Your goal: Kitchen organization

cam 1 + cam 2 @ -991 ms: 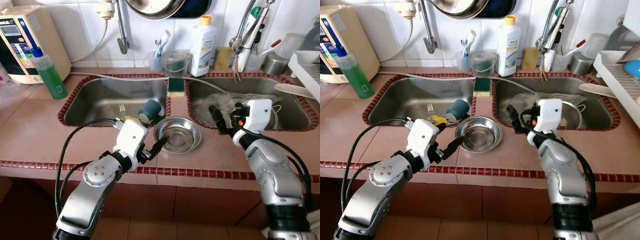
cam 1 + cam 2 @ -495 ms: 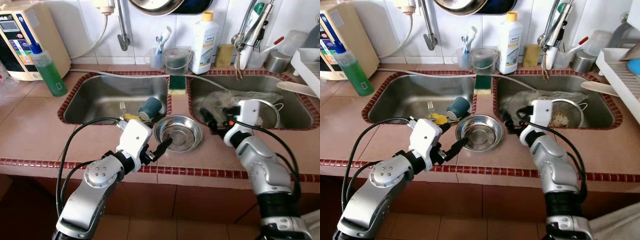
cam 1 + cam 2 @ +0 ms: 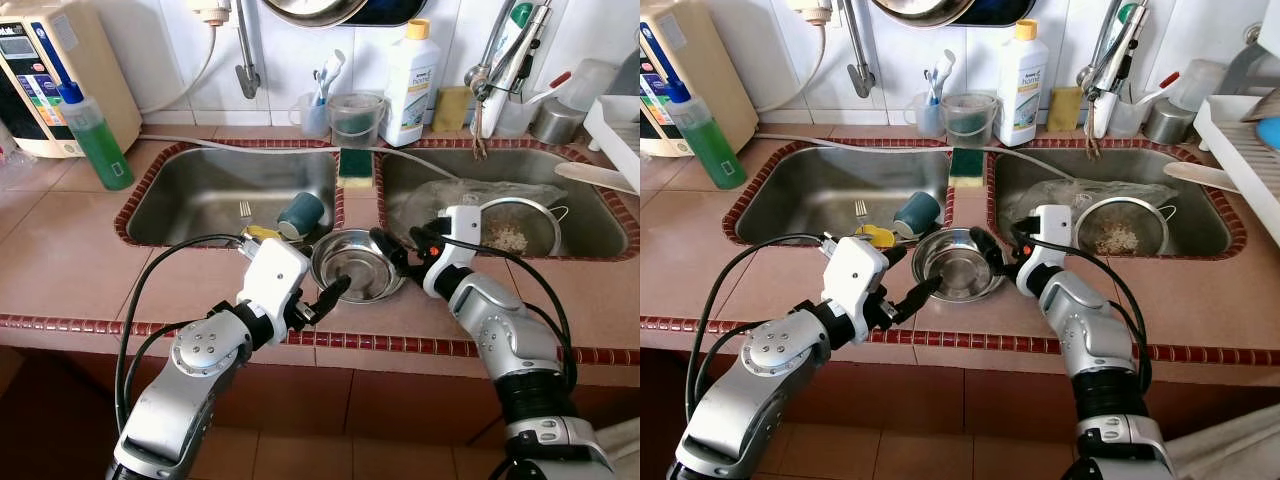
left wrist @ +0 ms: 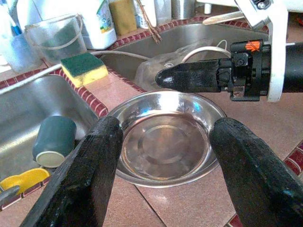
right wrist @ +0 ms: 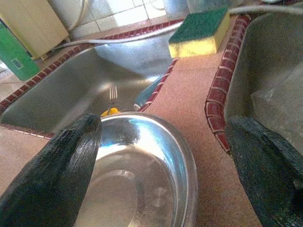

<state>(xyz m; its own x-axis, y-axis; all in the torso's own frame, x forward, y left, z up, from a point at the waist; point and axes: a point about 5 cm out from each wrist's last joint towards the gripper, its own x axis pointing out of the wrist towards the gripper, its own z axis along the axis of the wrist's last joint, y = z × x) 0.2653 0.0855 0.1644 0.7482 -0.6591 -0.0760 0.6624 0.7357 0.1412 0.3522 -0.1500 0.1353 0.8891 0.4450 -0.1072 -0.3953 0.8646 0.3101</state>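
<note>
A shallow steel bowl sits on the tiled counter, in front of the divider between the two sinks. My left gripper is open at the bowl's near-left rim; in the left wrist view its fingers flank the bowl without touching it. My right gripper is open at the bowl's right rim. In the right wrist view one finger hangs over the bowl and the other is toward the right sink, with the rim between them.
The left sink holds a teal cup, a fork and a yellow item. The right sink holds a strainer and a plastic bag. A sponge lies on the divider. Bottles stand along the back wall, and a dish rack is at the right.
My right gripper has swung left from over the right sink to the bowl's right rim. The left gripper has edged slightly closer to the bowl. The bowl has not moved.
</note>
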